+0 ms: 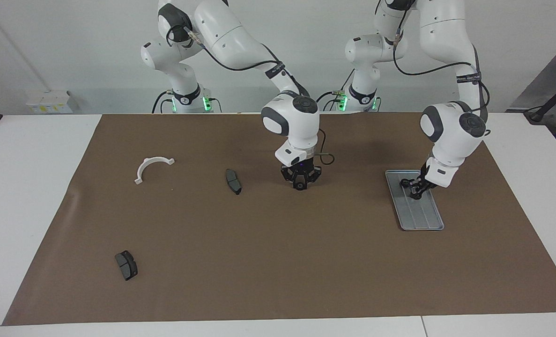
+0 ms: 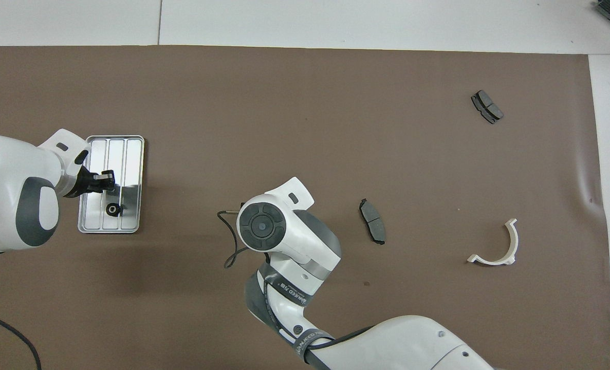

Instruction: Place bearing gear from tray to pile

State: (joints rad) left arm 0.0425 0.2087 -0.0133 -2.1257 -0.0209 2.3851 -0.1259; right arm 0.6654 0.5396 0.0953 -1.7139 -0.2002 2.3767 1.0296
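Observation:
The silver-grey ridged tray [image 1: 420, 220] [image 2: 132, 154] lies toward the left arm's end of the table. A small dark bearing gear [image 1: 405, 182] [image 2: 113, 208] sits on the tray's end nearer the robots. My left gripper [image 1: 417, 191] [image 2: 105, 180] is low over the tray, just beside the gear and apart from it. My right gripper [image 1: 300, 181] hangs over the middle of the mat, hidden under its wrist in the overhead view. The pile is a white half-ring bracket [image 1: 152, 167] [image 2: 499, 245] and two dark brake pads [image 1: 233, 181] [image 2: 372, 221], [image 1: 126, 265] [image 2: 486, 107].
The brown mat [image 1: 278, 262] [image 2: 305, 103] covers most of the white table. The pile's parts lie spread out toward the right arm's end. A thin cable loop [image 1: 325, 157] [image 2: 228, 246] hangs at the right wrist.

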